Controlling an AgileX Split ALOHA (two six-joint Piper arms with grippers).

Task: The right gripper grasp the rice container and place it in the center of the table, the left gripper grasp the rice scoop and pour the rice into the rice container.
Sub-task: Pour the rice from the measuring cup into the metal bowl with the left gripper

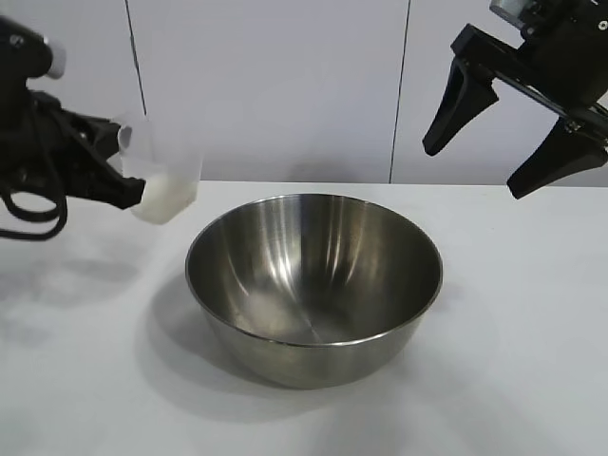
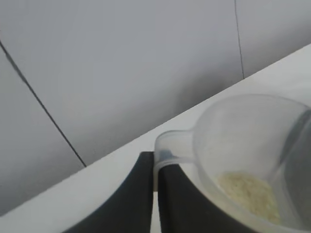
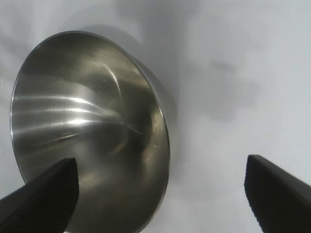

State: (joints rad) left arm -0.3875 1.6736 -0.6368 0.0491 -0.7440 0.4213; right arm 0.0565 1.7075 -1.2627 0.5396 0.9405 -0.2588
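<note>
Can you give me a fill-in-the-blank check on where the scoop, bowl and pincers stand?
1. The left pincer is shut on the rice scoop's ____.
2. The rice container holds ____ rice.
3. The right pincer hangs above the table, its fingers ____.
4. The rice lies inside the ____.

Missing words: handle; no; open; rice scoop

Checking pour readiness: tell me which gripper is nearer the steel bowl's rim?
Right. The left gripper holds the rice scoop just beyond the rice container rim; the right gripper hangs open, closer.
</note>
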